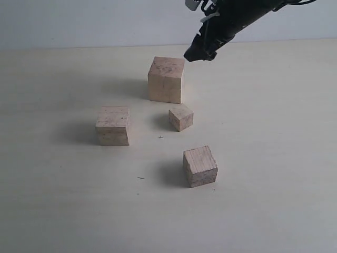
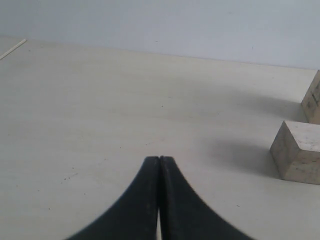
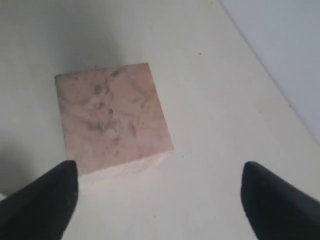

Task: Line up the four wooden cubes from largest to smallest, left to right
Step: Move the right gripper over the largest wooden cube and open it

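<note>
Four pale wooden cubes stand apart on the table. The largest cube (image 1: 166,79) (image 3: 112,116) is at the back. A second-largest cube (image 1: 112,125) (image 2: 299,150) lies to the left, the smallest cube (image 1: 180,117) sits in the middle, and a mid-sized cube (image 1: 199,166) is nearest the front. My right gripper (image 1: 200,54) (image 3: 159,172) hovers open just above and to the right of the largest cube, holding nothing. My left gripper (image 2: 159,159) is shut and empty, well above bare table; the exterior view does not show it.
The pale table (image 1: 274,158) ends at a light wall (image 1: 79,21) along the back. An edge of the largest cube (image 2: 313,99) shows at the border of the left wrist view.
</note>
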`<state>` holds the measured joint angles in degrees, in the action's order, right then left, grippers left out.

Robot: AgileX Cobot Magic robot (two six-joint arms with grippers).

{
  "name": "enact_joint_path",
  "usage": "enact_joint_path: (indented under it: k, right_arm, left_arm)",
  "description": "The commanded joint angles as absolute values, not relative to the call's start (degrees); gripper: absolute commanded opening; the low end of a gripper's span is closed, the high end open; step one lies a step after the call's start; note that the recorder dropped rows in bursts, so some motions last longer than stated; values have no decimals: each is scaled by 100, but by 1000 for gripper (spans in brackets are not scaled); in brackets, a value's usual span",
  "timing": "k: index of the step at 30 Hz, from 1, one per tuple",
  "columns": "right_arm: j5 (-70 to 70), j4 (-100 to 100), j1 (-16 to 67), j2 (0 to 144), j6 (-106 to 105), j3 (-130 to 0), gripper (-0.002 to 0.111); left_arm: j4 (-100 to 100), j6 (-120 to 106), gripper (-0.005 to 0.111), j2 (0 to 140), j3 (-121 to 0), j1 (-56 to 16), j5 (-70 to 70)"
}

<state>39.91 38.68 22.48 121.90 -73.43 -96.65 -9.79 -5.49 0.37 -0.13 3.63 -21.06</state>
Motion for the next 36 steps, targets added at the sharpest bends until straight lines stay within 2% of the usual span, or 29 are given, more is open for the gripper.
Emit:
enact_joint_path:
  k: [1,9,14,20,26,36]
  right_arm:
    - [3636,4650,2234,12346,-7698,-9701,97]
    - [3638,4792,2234,12403,-7805,-9701,98]
    - [3527,5402,2224,12547,-9160,-9701,97]
    - [4046,7329,2204,12898,-11163,-9701,97]
    - [4410,7687,2204,13155,-12056,-9701,97]
    - [4476,7947,2150,13482,-12087,-9701,97]
  left_arm:
    - [-963,-548,0,0,0,323,-2055]
    - [-963,-548,0,0,0,323,-2055]
    - [-963,-548,0,0,0,323,-2055]
    - [-963,-548,0,0,0,323,-2055]
    - [-963,-548,0,0,0,323,-2055]
    - [-963,-548,0,0,0,323,-2055]
